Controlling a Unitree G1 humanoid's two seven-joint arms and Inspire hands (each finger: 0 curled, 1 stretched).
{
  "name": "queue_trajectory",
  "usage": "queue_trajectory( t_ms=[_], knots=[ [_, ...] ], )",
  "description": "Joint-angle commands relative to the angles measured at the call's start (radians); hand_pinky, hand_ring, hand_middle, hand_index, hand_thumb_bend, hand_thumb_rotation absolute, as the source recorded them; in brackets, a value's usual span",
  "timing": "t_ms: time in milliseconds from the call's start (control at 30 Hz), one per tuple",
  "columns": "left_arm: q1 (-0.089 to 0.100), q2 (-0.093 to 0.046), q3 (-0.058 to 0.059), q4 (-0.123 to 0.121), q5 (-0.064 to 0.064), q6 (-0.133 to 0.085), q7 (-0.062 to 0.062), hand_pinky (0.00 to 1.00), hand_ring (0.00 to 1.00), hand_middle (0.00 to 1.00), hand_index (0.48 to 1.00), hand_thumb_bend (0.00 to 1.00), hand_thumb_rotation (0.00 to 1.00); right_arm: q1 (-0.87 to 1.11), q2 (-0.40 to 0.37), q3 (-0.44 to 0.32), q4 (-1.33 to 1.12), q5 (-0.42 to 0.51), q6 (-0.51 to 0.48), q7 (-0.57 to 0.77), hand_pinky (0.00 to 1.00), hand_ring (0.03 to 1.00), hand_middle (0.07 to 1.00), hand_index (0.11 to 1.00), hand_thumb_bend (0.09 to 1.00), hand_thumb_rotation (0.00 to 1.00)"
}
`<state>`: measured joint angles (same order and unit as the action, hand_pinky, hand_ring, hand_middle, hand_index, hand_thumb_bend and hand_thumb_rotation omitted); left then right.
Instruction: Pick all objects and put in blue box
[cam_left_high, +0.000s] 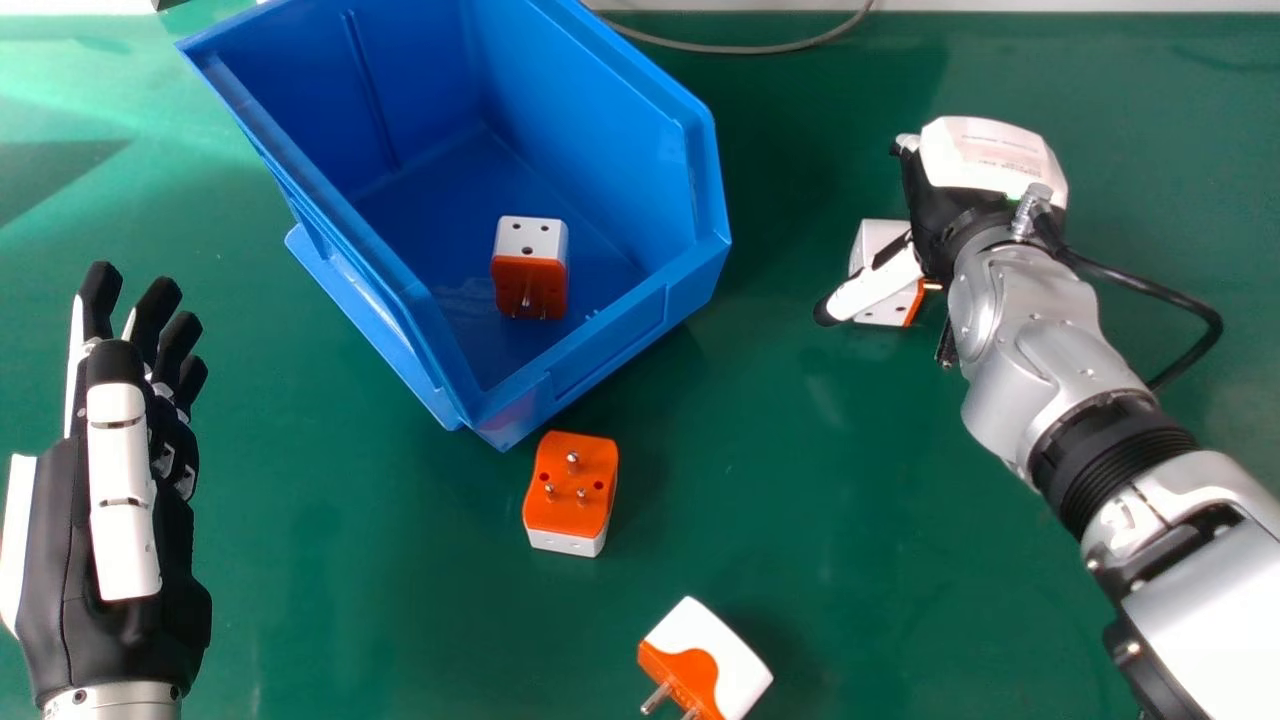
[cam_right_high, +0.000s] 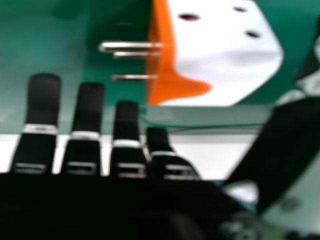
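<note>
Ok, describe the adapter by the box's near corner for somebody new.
Find the blue box on the green table. Just outside its near corner sits an adapter. Its orange pinned face is upward; pins point sideways on the adapter inside the box and the view's lowest adapter.

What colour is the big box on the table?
Blue; the box shows best in the head view.

Bright light is glancing off the green table (cam_left_high: 330, 610)
In the head view, pale glare is washing over the far left corner, soft shadows are falling to the right of the blue box (cam_left_high: 610, 120) and highlights are gleaming on the silver forearm (cam_left_high: 1035, 350), while in the right hand view a white strip (cam_right_high: 215, 155) is glowing behind near-black foreground shapes
</note>
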<state>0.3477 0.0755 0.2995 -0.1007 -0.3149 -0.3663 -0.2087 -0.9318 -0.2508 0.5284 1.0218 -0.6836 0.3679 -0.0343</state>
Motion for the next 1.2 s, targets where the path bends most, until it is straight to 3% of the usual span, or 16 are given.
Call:
queue_trajectory(
  t_ms=[0, 167, 333, 433, 600, 767, 933, 1167],
  knots=[
    [0.007, 0.002, 0.007, -0.019, -0.002, -0.017, -0.004, 0.99, 0.96, 0.96, 0.995, 0.47, 0.93, -0.023, -0.009, 0.018, 0.004, -0.029, -0.016, -0.02, 0.48, 0.666, 0.783, 0.886, 0.874, 0.39],
    [0.013, 0.004, 0.006, -0.031, -0.006, -0.007, -0.005, 0.99, 0.97, 0.97, 0.994, 0.46, 0.93, -0.026, -0.001, 0.024, 0.019, -0.031, -0.018, -0.024, 0.47, 0.659, 0.775, 0.872, 0.864, 0.39],
    [0.017, 0.005, 0.008, -0.039, 0.0, 0.001, 0.001, 0.99, 0.97, 0.97, 0.995, 0.46, 0.94, -0.029, -0.001, 0.032, 0.025, -0.04, -0.017, -0.012, 0.47, 0.654, 0.764, 0.86, 0.863, 0.39],
    [0.016, 0.007, 0.009, -0.038, -0.003, 0.002, -0.002, 0.99, 0.97, 0.97, 0.994, 0.46, 0.94, -0.025, 0.005, 0.005, 0.023, -0.016, -0.012, -0.03, 0.46, 0.642, 0.752, 0.857, 0.856, 0.39],
    [0.018, 0.008, 0.011, -0.045, -0.004, 0.012, 0.004, 1.0, 0.97, 0.97, 0.992, 0.47, 0.94, -0.02, 0.008, -0.001, 0.037, -0.015, -0.019, -0.035, 0.45, 0.623, 0.722, 0.856, 0.859, 0.36],
    [0.016, 0.009, 0.019, -0.042, -0.008, 0.012, 0.005, 1.0, 0.97, 0.97, 0.994, 0.46, 0.95, -0.016, 0.015, -0.011, 0.05, -0.008, -0.022, -0.055, 0.42, 0.592, 0.691, 0.831, 0.869, 0.35],
    [0.017, 0.014, 0.021, -0.042, -0.002, 0.006, 0.001, 0.98, 0.96, 0.96, 0.992, 0.46, 0.95, -0.018, 0.01, -0.016, 0.054, -0.005, -0.04, -0.043, 0.41, 0.585, 0.68, 0.795, 0.874, 0.32],
    [0.021, 0.012, 0.023, -0.051, 0.002, 0.013, 0.011, 0.95, 0.95, 0.96, 0.986, 0.47, 0.94, -0.019, -0.002, 0.002, 0.069, -0.018, -0.061, -0.015, 0.45, 0.628, 0.709, 0.755, 0.866, 0.32]
  ],
)
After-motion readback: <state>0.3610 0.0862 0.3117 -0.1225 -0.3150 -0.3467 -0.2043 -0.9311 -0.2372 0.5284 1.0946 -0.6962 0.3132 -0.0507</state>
